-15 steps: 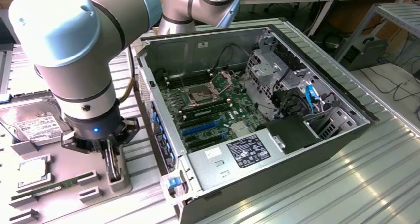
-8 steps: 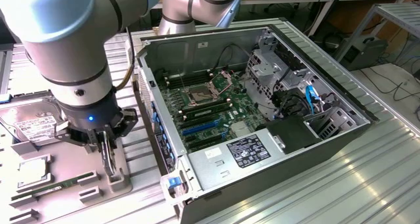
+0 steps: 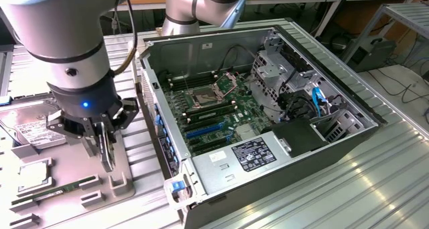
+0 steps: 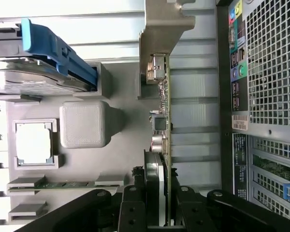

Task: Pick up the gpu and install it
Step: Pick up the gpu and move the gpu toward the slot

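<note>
My gripper (image 3: pixel 102 138) is shut on the gpu (image 3: pixel 106 156), which hangs edge-on and upright beneath it, just above the grey parts tray (image 3: pixel 74 168) at the exterior view's left. In the wrist view the gpu (image 4: pixel 165 121) appears as a thin green board edge between my gripper (image 4: pixel 159 210) fingers, with its silver bracket (image 4: pixel 159 43) at the far end. The open computer case (image 3: pixel 348 101) lies to the exterior view's right of the card. Its motherboard with blue slots (image 3: pixel 204 131) is exposed.
The tray also holds a hard drive (image 3: pixel 33 131), a CPU (image 3: pixel 33 175) and a RAM stick (image 3: pixel 47 193). The wrist view has the hard drive with a blue clip (image 4: pixel 38 72), the CPU (image 4: pixel 34 142) and the case's rear panel (image 4: pixel 270 96). Grey holder posts (image 3: pixel 119 181) stand below the card.
</note>
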Motion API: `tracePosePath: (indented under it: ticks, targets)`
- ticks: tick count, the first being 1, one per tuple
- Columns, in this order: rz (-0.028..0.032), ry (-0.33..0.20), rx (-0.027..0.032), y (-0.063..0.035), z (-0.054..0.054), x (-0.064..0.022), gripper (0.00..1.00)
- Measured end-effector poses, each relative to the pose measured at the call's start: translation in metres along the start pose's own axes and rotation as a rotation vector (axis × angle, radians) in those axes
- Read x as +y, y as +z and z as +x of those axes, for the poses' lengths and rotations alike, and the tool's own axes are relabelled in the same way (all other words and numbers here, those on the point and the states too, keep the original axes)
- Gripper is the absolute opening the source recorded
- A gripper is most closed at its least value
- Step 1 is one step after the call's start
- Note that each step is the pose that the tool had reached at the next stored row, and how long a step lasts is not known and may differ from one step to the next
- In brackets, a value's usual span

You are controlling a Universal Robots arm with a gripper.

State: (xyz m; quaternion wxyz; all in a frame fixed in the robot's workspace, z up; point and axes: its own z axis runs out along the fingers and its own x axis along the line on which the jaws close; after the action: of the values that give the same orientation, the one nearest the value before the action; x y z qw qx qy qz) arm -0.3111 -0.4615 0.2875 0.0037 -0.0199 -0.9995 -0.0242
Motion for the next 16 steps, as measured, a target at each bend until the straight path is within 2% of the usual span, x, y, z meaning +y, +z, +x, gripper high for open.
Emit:
tracePosePath:
  ticks: [10, 12, 13, 16]
  targets:
    - [-0.0002, 0.000, 0.0000, -0.0453, 0.000, 0.0022, 0.29]
    - [-0.0003, 0.000, 0.0000, -0.0562, 0.000, 0.0027, 0.29]
    - [-0.0004, 0.000, 0.0000, -0.0658, 0.001, 0.0032, 0.29]
    - [-0.0005, 0.000, -0.0001, -0.0794, 0.001, 0.0038, 0.29]
